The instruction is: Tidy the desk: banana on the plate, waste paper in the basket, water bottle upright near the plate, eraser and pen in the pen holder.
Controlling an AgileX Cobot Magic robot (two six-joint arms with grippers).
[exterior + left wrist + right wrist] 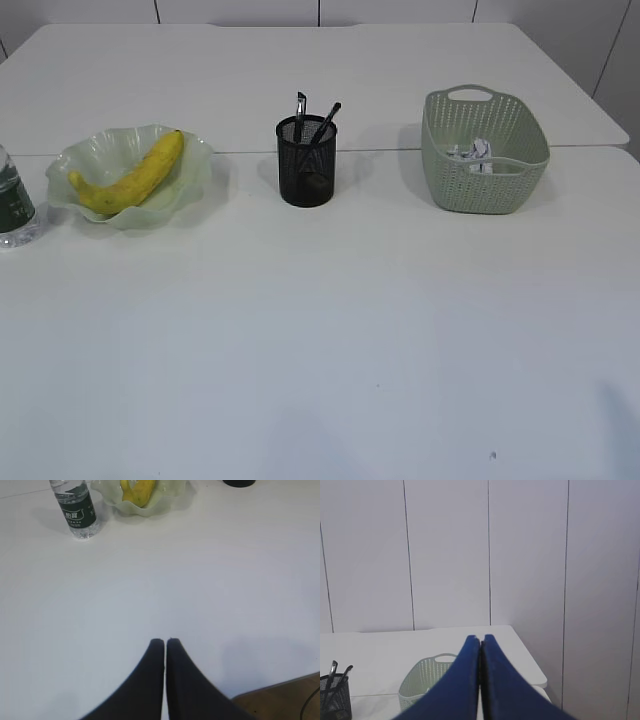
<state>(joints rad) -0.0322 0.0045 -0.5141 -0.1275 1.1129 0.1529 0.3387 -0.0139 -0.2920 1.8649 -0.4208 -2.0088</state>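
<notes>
Looks like we're basically done: banana (135,175) on the plate (200,165), bottle (76,507) upright beside it, paper (474,153) in the basket (485,185), pens in the holder (306,165), so both grippers (165,641) (480,638) sit pinched together, holding nothing.

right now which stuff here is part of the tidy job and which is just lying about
Part of the job:
banana
plate
water bottle
pen holder
basket
waste paper
desk

Just lying about:
nothing that shows
</notes>
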